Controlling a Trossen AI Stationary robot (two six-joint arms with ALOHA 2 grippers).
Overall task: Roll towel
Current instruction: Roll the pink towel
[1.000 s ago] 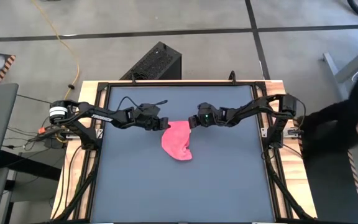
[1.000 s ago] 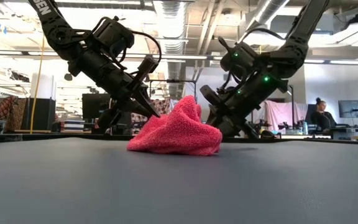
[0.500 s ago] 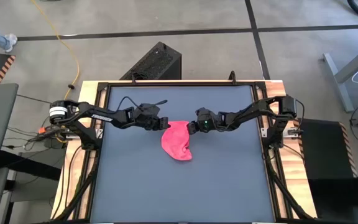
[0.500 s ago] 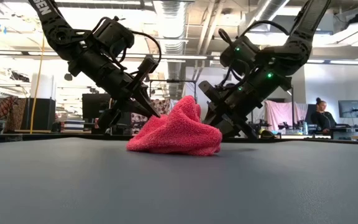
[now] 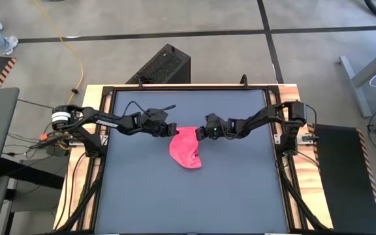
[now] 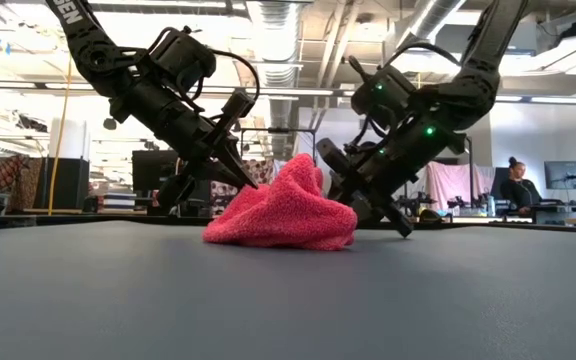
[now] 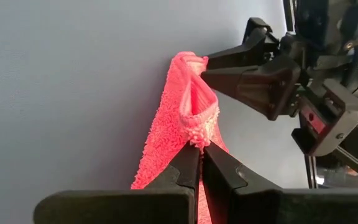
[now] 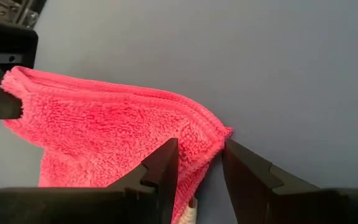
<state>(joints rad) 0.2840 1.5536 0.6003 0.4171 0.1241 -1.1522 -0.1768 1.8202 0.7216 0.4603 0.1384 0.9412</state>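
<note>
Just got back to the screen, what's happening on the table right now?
The left gripper is shut on one corner of the pink towel, holding that edge up off the dark grey mat. The right gripper is at the opposite corner, its fingers open around the edge but not closed on it. The towel is bunched and not rolled yet.

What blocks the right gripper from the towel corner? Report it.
Nothing visible does. The right gripper already has its open fingers either side of the towel corner on the mat. The left gripper is shut on the opposite corner, clear of it.
</note>
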